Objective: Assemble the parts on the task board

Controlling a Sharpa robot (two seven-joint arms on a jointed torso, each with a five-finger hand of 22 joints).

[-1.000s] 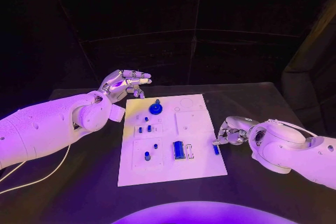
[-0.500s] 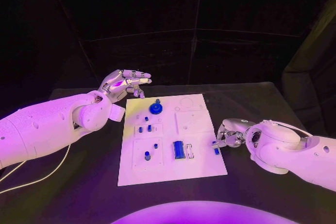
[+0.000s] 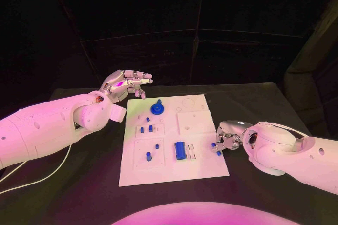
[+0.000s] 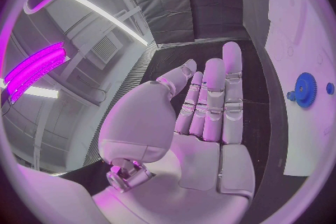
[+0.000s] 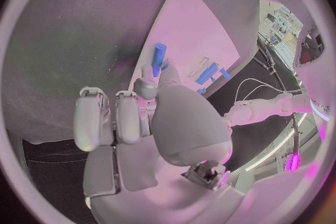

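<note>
Right robot hand (image 3: 226,138) pinching a blue peg (image 5: 159,58) at the task board (image 3: 200,167) edge, left robot hand (image 3: 125,83) raised — fingers apart

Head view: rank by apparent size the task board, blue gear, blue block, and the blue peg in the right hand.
1. task board
2. blue gear
3. blue block, beside an empty slot
4. blue peg, pinched by the right hand, partly hidden

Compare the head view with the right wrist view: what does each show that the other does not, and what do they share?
Head view alone: the blue gear at the board's far end. Right wrist view alone: the blue peg standing up from the fingertips that pinch it. Shared: the right hand, the task board and the blue block.
</note>
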